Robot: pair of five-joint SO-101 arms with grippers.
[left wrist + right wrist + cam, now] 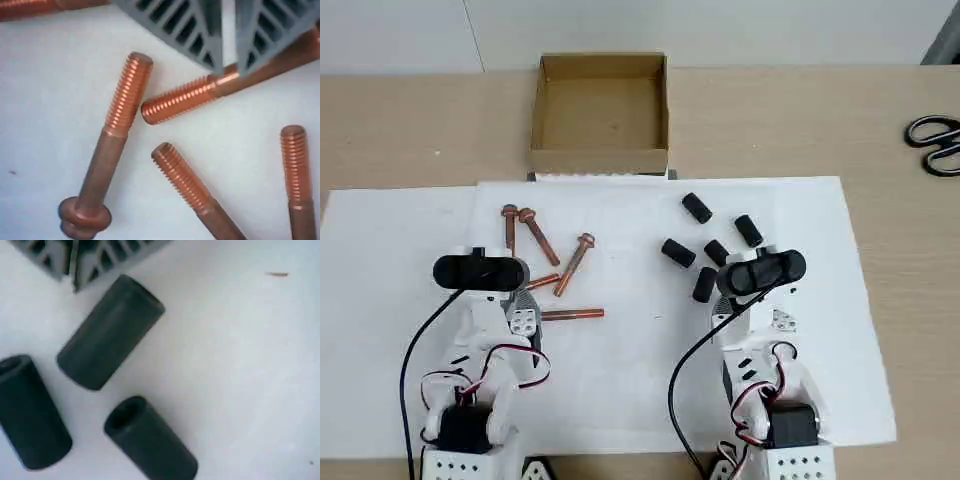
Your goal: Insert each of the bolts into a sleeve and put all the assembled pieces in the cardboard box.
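Several copper bolts [574, 263] lie loose on the white paper, left of centre. Several black sleeves [678, 253] lie right of centre. The open cardboard box [600, 148] stands beyond the paper and holds nothing. My left gripper [228, 67] is low over the bolts, shut to a narrow slit, with its tips on the shank of one bolt [190, 97]. Other bolts [112, 145] lie around it. My right gripper [75, 285] is shut and holds nothing, just beside one sleeve [110, 332]. Two more sleeves [150, 440] lie close by.
The white paper [620, 380] covers the middle of the wooden table, with bare paper between the two arms. Black scissors [935, 143] lie at the far right edge.
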